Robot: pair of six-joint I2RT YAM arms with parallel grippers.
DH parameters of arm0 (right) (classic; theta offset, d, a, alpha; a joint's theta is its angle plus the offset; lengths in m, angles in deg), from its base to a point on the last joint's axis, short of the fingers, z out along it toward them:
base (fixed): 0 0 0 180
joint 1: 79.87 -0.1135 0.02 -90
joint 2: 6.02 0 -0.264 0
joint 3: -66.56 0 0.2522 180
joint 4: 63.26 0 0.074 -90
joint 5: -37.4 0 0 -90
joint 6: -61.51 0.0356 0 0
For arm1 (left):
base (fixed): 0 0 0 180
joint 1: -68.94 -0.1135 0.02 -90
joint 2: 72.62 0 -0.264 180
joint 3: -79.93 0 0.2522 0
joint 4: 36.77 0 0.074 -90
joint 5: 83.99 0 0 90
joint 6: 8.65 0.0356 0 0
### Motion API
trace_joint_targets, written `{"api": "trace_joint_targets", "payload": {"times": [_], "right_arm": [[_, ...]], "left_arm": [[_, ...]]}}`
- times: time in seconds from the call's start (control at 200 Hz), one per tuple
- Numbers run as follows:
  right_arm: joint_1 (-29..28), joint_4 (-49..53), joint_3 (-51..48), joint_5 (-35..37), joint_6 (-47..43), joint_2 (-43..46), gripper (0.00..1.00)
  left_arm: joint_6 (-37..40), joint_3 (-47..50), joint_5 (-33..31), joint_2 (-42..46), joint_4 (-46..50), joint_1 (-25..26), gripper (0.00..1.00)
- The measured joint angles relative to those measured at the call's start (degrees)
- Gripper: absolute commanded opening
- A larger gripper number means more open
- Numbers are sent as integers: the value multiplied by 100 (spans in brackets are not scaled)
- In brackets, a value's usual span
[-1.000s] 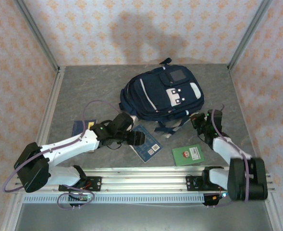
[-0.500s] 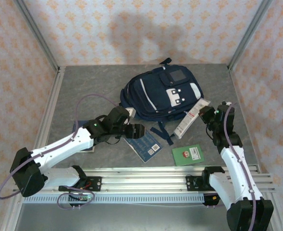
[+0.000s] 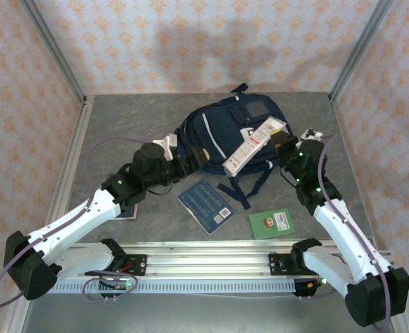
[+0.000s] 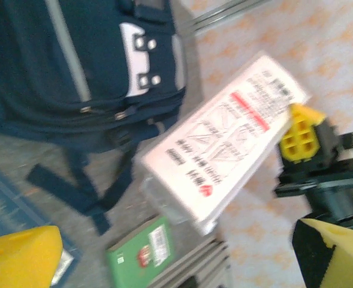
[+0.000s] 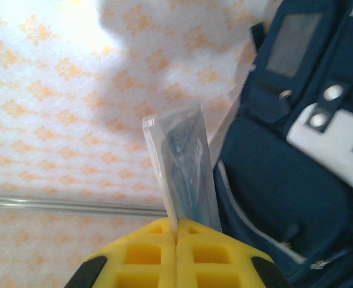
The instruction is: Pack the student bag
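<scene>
The right pincer (image 5: 176, 243) is clamped on a white packet (image 5: 185, 174). Within the last second it has carried the packet up from the table (image 3: 121, 125) beside the student bag (image 3: 198, 142), and it now holds it slanted over the bag's front. The left pincer (image 3: 192, 162) has spread wide, empty, and has moved up to the bag's near-left edge, probably to take the packet's free end. The bag lies at mid-table toward the back.

The right wrist view shows the packet edge-on between yellow pads. The left wrist view, though blurred, shows its printed face with a red band. The overhead view adds a blue book (image 3: 204, 206) and a green booklet (image 3: 273, 223), not yet packed.
</scene>
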Motion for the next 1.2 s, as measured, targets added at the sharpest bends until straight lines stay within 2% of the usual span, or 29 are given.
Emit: {"api": "trace_joint_targets", "payload": {"times": [0.18, 0.385, 0.851, 1.201], "right_arm": [[-715, -791, 59, 586, 439, -426, 0], [-1193, -1300, 192, 1097, 619, -671, 0], [-1495, -1886, 203, 1593, 737, -673, 0], [-1788, -2291, 153, 1733, 780, -704, 0]], "left_arm": [[-776, 33, -35, -122, -874, 0, 100], [-1263, 96, -68, -304, -1235, 0, 98], [-1589, 170, -173, -457, -1521, 0, 97], [-1646, -168, -175, -1012, -1834, 0, 84]]}}
